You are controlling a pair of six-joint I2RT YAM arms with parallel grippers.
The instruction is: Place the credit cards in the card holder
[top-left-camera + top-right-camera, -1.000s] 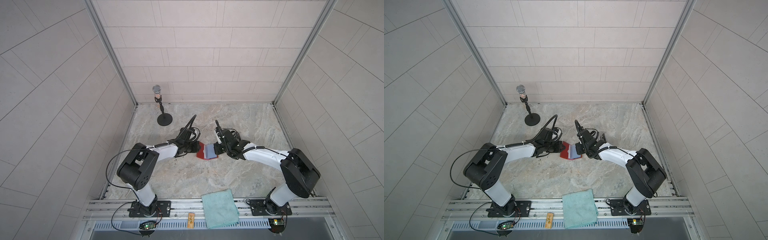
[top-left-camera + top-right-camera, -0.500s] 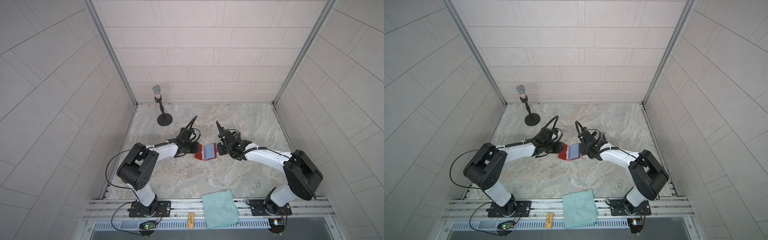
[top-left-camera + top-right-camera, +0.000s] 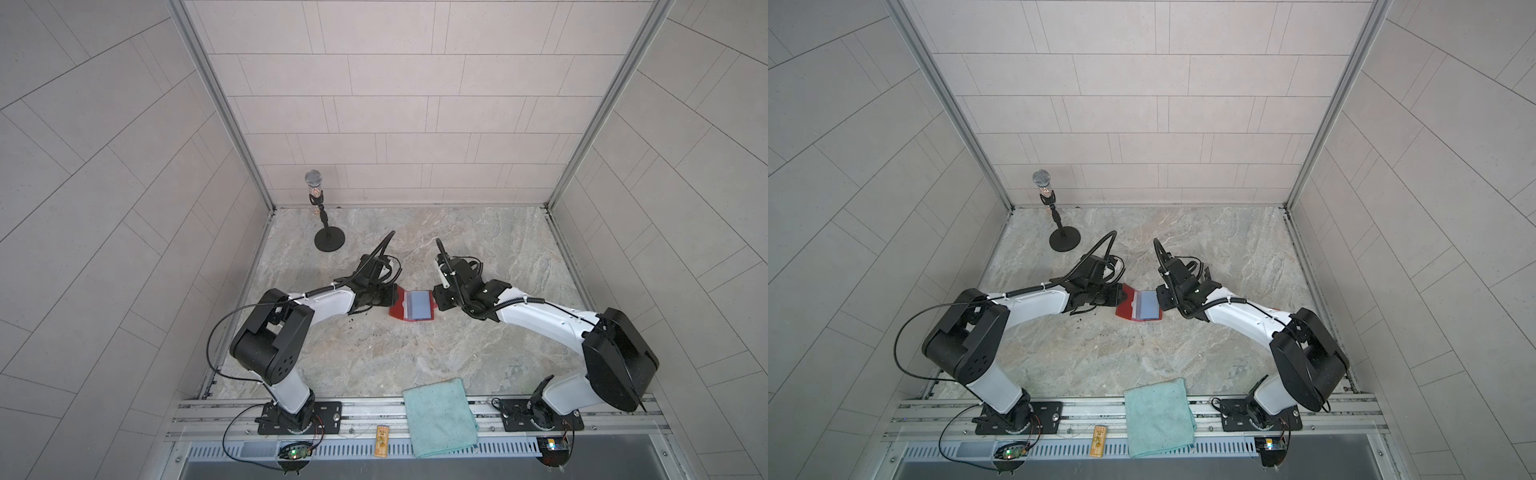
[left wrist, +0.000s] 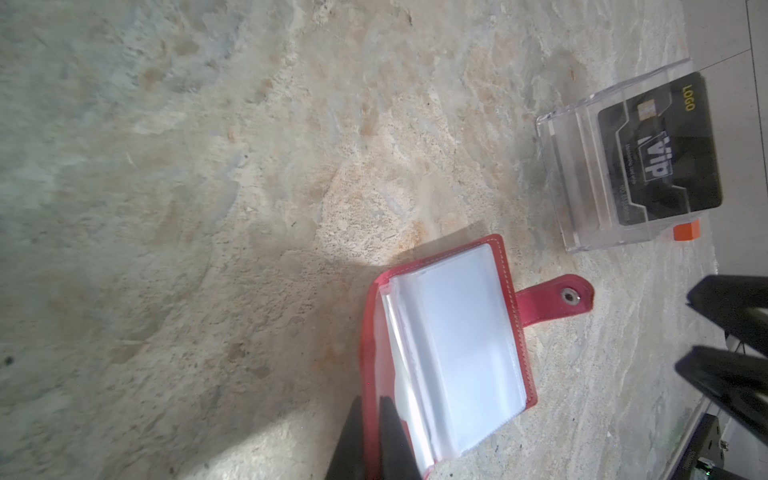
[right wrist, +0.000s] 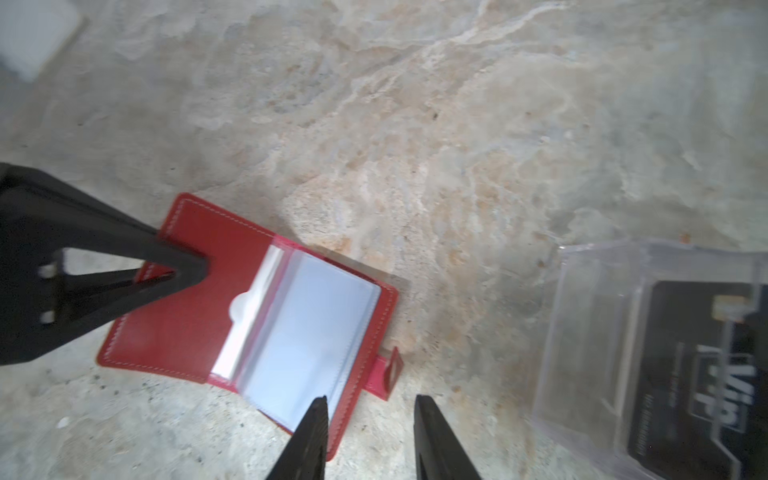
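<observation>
**A:** Where is the wallet?

**B:** Centre of the frame in both top views, lying open between my two arms. My left gripper is clamped tight on its red cover, pinning that side down. The pale blue top sleeve seems to be empty still.

**A:** And your right gripper?

**B:** Jaws partly apart, nothing between them. It hangs just off the wallet's tab edge, touching neither tab nor sleeve as far as I can see.

**A:** So what is left?

**B:** The black card. It stands tilted in the clear box, apart from the wallet, out past the tab side. That is my right gripper's side, so the right arm is plainly nearer, and the left is busy anyway.

**A:** How does it lie?

**B:** Its long edge runs roughly parallel to the wallet's spine, I judge. I'd have to turn away from the wallet and pinch the card's free top edge.

**A:** Can you see the box from above?

**B:** No. I can't pick it out in either top view. I think my right arm covers it.
</observation>
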